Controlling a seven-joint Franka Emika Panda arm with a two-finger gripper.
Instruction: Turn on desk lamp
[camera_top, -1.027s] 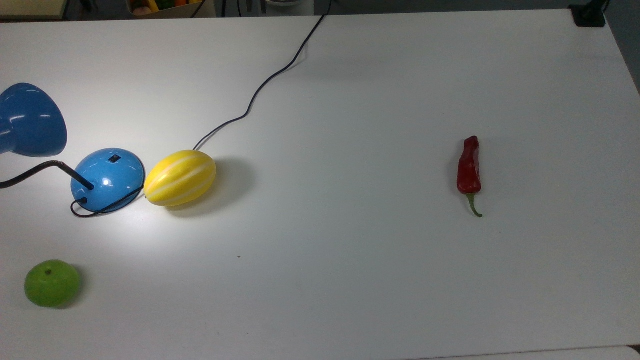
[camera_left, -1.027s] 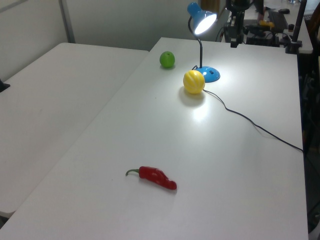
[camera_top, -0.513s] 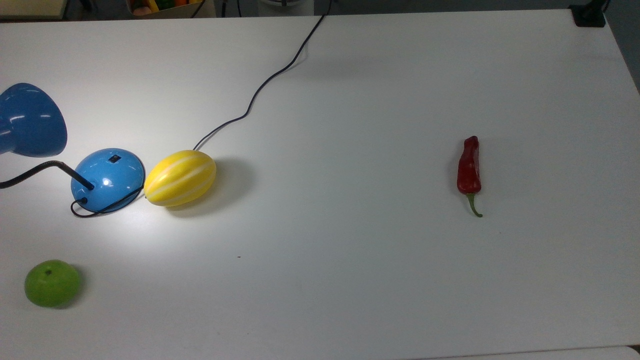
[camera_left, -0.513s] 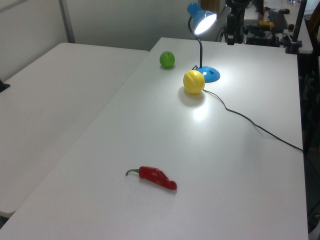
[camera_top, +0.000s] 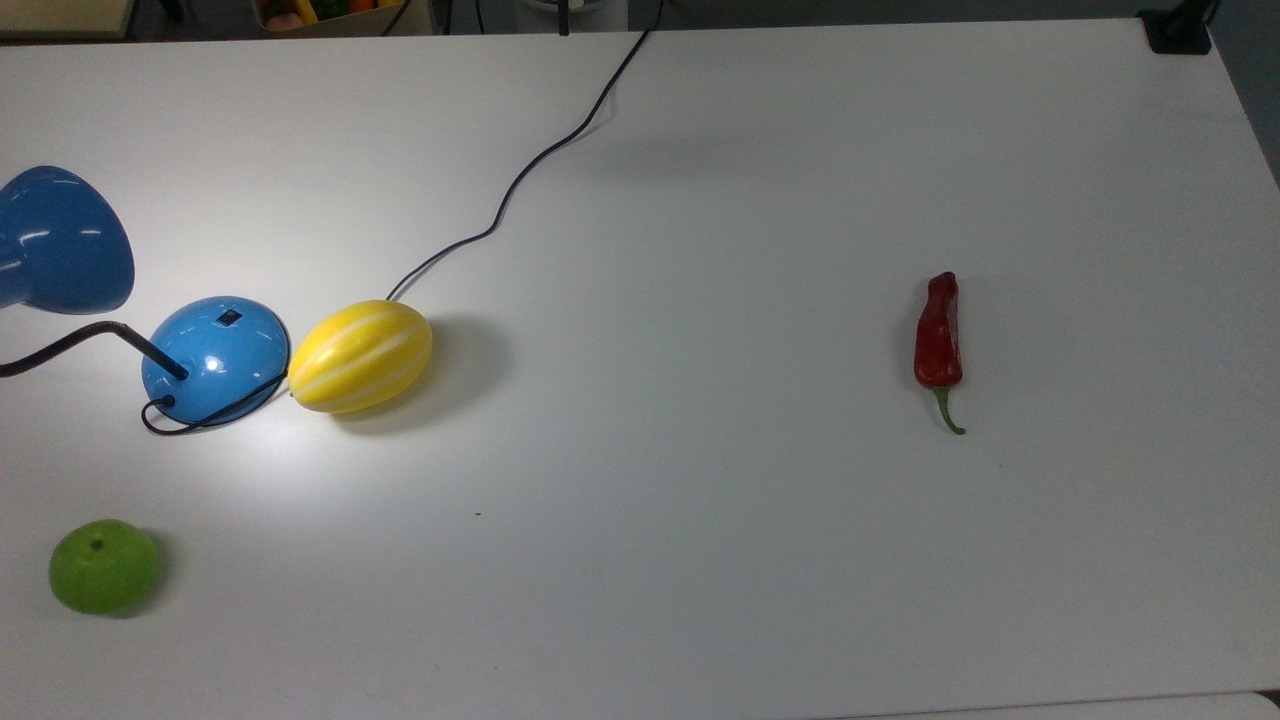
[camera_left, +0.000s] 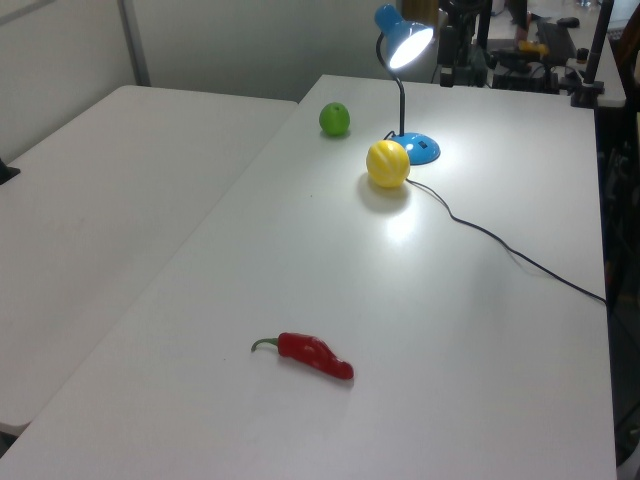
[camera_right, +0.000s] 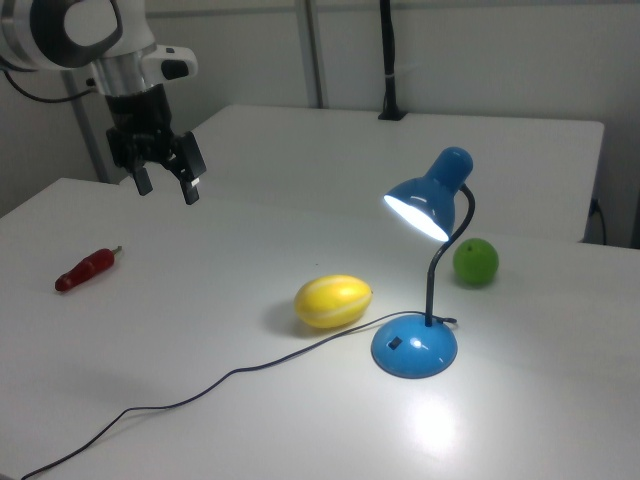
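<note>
A glossy blue desk lamp is standing near the top view's left edge on a white table, its dome base showing a small black switch and its cone shade hanging above. A bright patch is lying on the tabletop around the base. Its black cord is trailing toward the far edge. A yellow striped melon is sitting just beside the base. A green round fruit is resting nearer the lower left, and a red chili pepper is lying well apart toward the top view's right.
</note>
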